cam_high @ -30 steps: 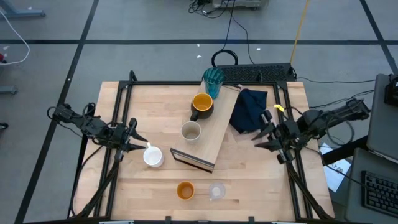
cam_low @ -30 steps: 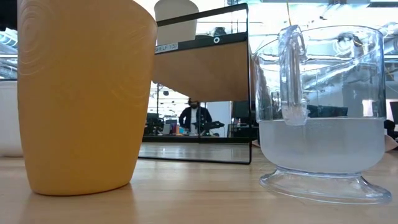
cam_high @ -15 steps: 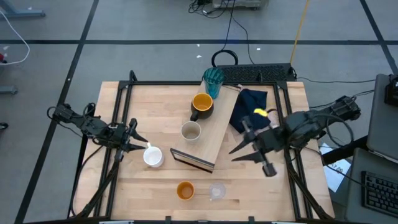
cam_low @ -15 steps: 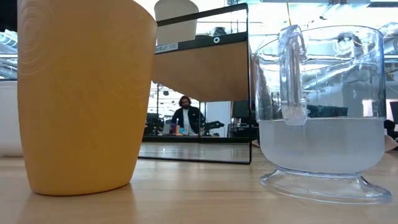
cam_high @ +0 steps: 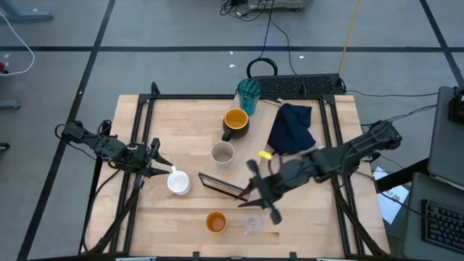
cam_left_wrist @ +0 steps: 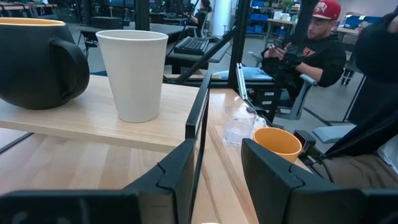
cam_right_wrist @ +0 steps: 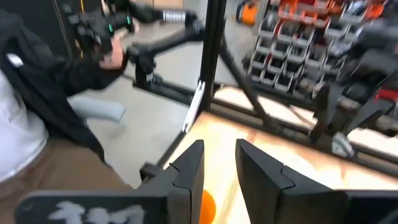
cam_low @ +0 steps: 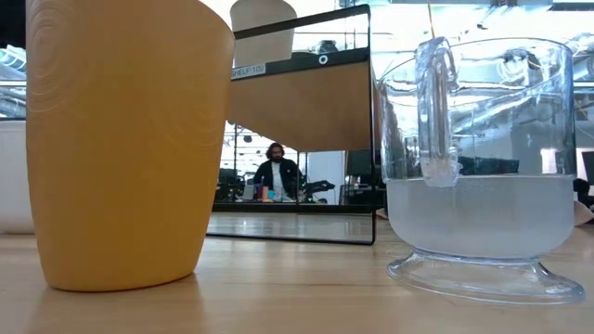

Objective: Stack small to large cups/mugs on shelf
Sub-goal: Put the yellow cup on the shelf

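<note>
- High view: the shelf [cam_high: 255,148] is seen lying on a slant across the middle of the frame, its dark end edge toward the lower centre.
- The dark mug with yellow inside [cam_high: 235,121] and the beige cup [cam_high: 222,153] are found standing on the shelf. The teal ribbed tumbler [cam_high: 249,94] is placed at the shelf's upper end; whether it stands on the board cannot be told.
- The white mug [cam_high: 177,183] is noted left of the shelf's dark edge. The orange cup [cam_high: 215,222] and the small clear glass [cam_high: 253,223] are set side by side at lower centre. A navy cloth [cam_high: 291,129] is seen right of the shelf.
- The right gripper [cam_high: 250,199] is held over the shelf's dark end, just above the clear glass, with fingers parted and nothing grasped.
- The left gripper [cam_high: 161,167] is parked at the left, just beside the white mug.
- Low view: the orange cup fills the left and the clear glass the right, with the shelf [cam_low: 306,116] between them farther back. A person [cam_low: 276,176] is seen in the room beyond.
- Left wrist view: the fingers are parted and nothing is seen clamped. The dark mug and beige cup are seen upright on the shelf.
- Right wrist view: a gap is seen between the fingers, and nothing is held.
</note>
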